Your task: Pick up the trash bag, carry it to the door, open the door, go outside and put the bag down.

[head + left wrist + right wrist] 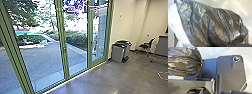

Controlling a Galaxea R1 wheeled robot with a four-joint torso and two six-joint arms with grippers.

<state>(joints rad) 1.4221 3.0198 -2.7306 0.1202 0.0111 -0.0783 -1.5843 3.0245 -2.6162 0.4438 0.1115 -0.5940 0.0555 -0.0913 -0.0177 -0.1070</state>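
Bulging near both hands, the trash bag (210, 26) shines; I cannot tell their opening or hold.

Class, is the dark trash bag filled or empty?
Filled, by its shape: the dark bag bulges roundly in the right wrist view, its creases gathering toward one end.

Plate (228, 72) and bar (196, 84) side by side

The right wrist view looks onto the robot's own body. The plate is wide, dark and flat, with a round fitting (236, 58) set in near one rounded corner. A bluish panel (209, 68) adjoins it. The bar lies alongside, straight and grey, its end joint (213, 84) ringed in a paler tone, close by the plate's edge.
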